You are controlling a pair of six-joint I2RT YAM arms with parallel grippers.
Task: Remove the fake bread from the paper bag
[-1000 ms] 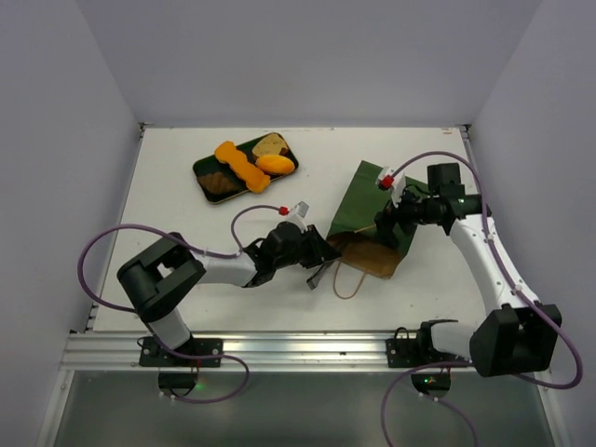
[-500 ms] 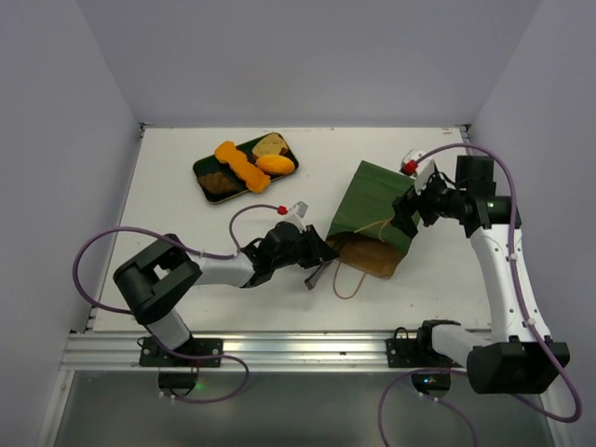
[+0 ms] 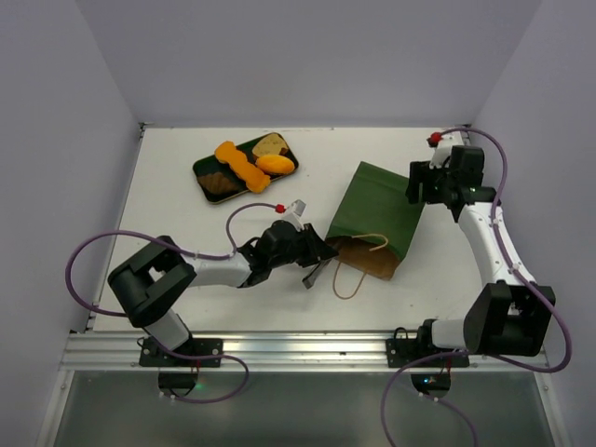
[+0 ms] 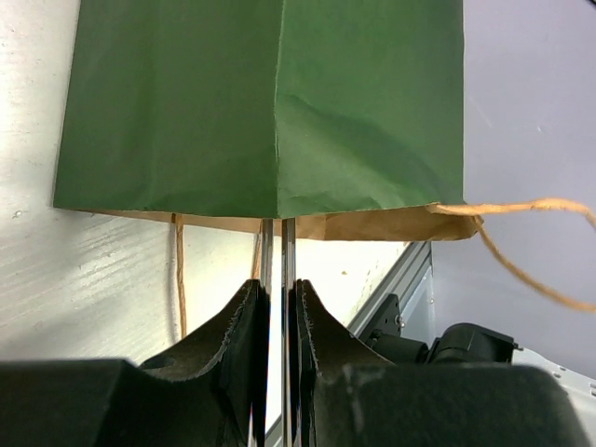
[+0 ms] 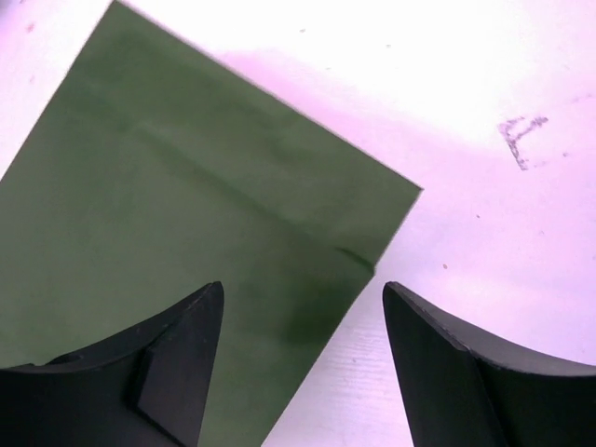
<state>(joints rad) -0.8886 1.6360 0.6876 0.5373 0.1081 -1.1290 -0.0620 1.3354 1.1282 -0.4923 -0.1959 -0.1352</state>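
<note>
The dark green paper bag [image 3: 377,212] lies flat on the white table with its brown kraft mouth [image 3: 368,257] toward the near edge. My left gripper [image 3: 323,254] sits at the mouth's left corner. In the left wrist view its jaws [image 4: 277,284] are shut on metal tongs that reach into the bag's mouth. My right gripper [image 3: 416,186] hovers open over the bag's far right corner [image 5: 186,186], holding nothing [image 5: 301,289]. The fake bread [image 3: 250,164], orange and brown pieces, lies on the tray. I cannot see inside the bag.
The dark green flat tray [image 3: 198,169] stands at the back left of the table. A string handle [image 3: 345,279] loops out on the table in front of the bag's mouth. An aluminium rail [image 3: 279,350] runs along the near edge, and walls close in three sides.
My right gripper has drawn back from the bag's mouth to its far right corner, and its jaws stay open. The bag has settled flatter. The left gripper has stayed put.
</note>
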